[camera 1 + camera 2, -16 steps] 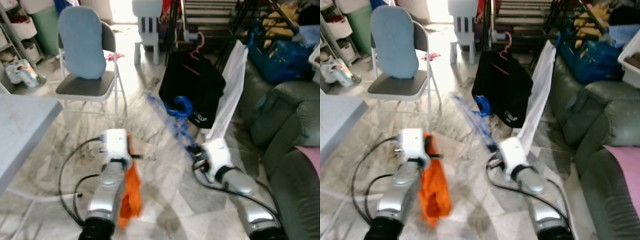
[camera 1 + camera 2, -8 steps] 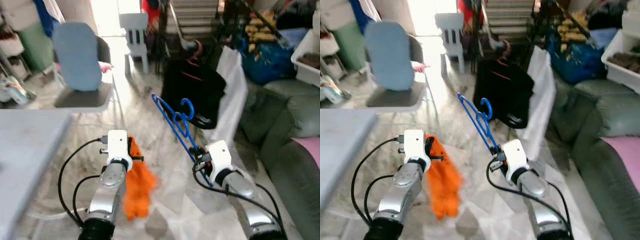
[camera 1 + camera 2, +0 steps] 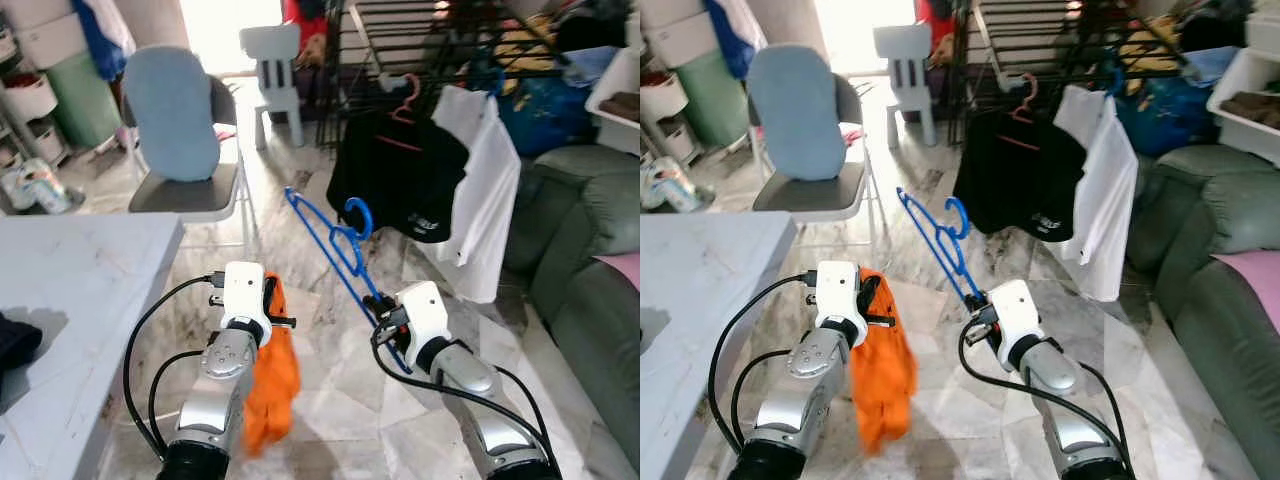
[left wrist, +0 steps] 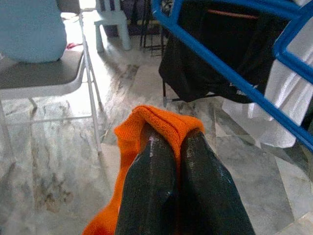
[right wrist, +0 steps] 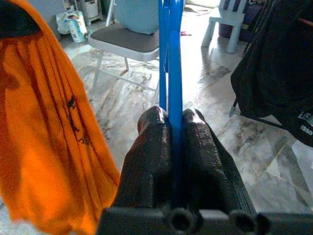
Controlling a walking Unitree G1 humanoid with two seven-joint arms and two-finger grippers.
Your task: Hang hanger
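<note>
Right tool is what we see first: its two black, ribbed fingers are pressed together on the lower bar of a blue hanger, a thin glossy plastic frame that rises from the grip and leans up towards the left, ending in a curled hook. We see the hanger held in the air above the floor, apart from the drying rack beyond it. Left tool has its smooth dark fingers closed on a fold of an orange cloth; the soft, creased fabric hangs limp below the silver arm and its lower end is blurred in the head views. Black cables loop from both white wrist housings.

At our left lies the desk, pale grey and faintly streaked, cut off by the frame; a dark item on its near left edge is too cropped for us to name. The floor is veined, polished marble tile. Farther off stands a folding chair with a thin metal frame, a grey seat and a rounded blue back pad. To the right hang a black garment on a pink hanger and a white shirt from a dark metal drying rack, whose top is cut off. A green sofa fills the right edge, and a small white chair stands in glare that washes out the doorway behind it.
</note>
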